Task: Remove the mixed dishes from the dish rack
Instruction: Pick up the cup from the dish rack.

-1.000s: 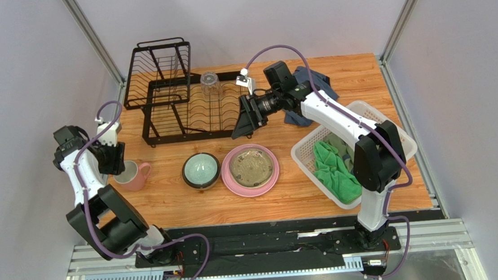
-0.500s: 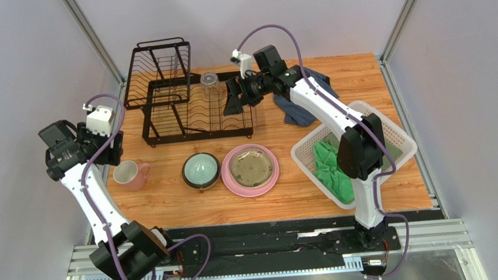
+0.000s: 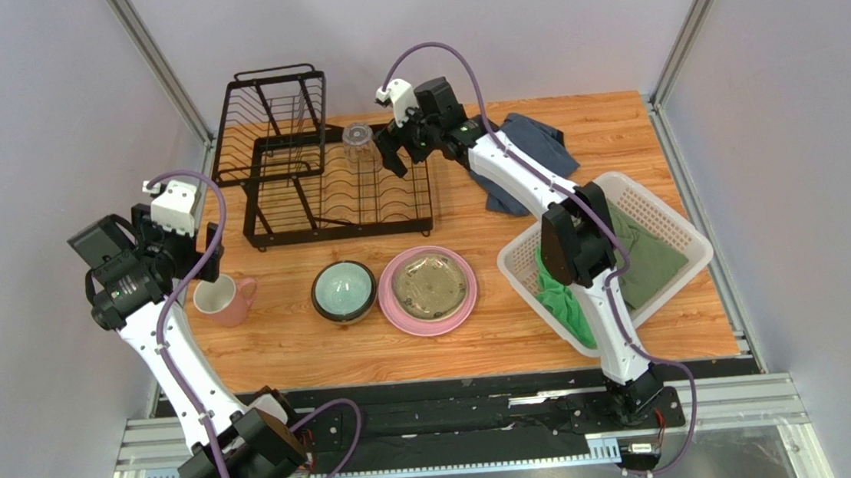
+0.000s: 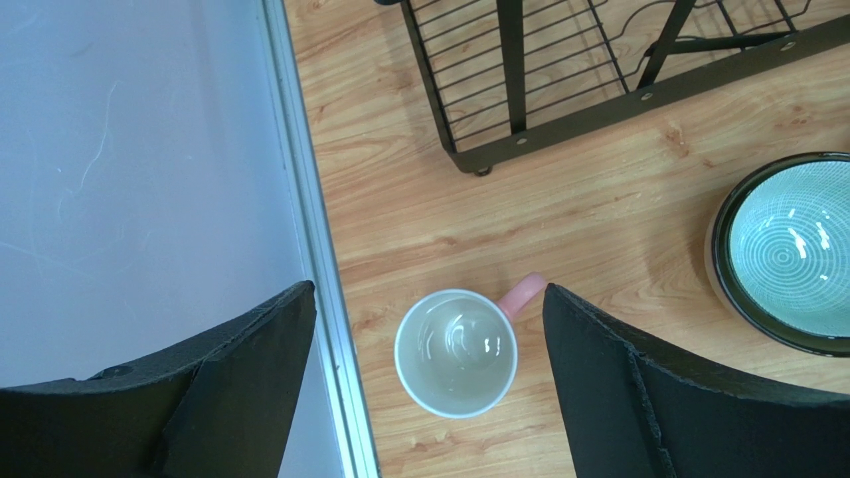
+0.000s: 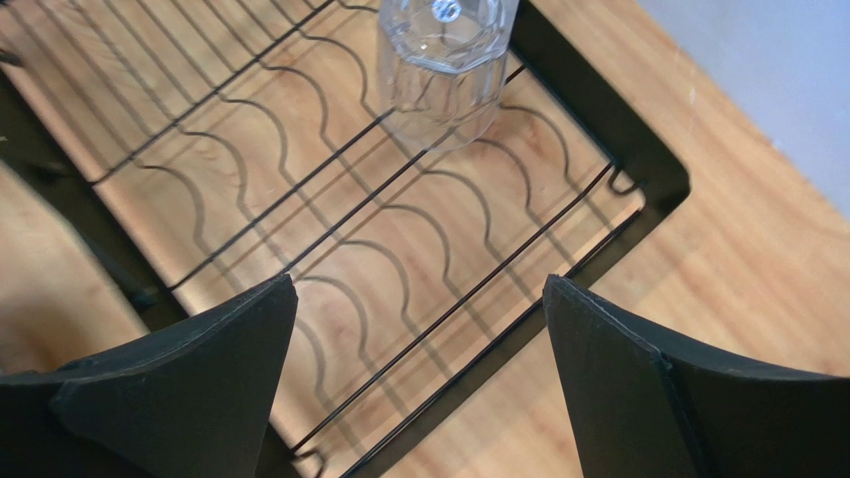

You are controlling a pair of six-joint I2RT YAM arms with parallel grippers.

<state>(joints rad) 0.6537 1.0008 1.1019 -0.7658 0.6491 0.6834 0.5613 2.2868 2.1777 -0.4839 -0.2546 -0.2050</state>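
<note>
The black wire dish rack (image 3: 322, 190) stands at the back left. A clear glass tumbler (image 3: 357, 143) sits upside down at its far edge. My right gripper (image 3: 393, 153) hovers open over the rack's right end (image 5: 609, 119), and the tumbler (image 5: 444, 50) is just ahead of its empty fingers (image 5: 418, 286). On the table in front stand the pink mug (image 3: 225, 299), the teal bowl (image 3: 343, 290) and the pink plate (image 3: 429, 288), which carries a cream plate and a tan bowl. My left gripper (image 3: 191, 260) hangs open above the mug (image 4: 457, 352), not touching it.
A white lattice basket (image 3: 673, 235) with green cloth (image 3: 567, 284) stands at the right. A blue-grey cloth (image 3: 532, 143) lies behind it. The aluminium frame rail (image 4: 319, 249) and wall run close to the mug's left. The teal bowl (image 4: 788, 249) is to its right.
Both grippers have opened wider. The left arm has risen off the mug, which stays on the table. The right arm has swung from the rack's front right corner back toward the tumbler.
</note>
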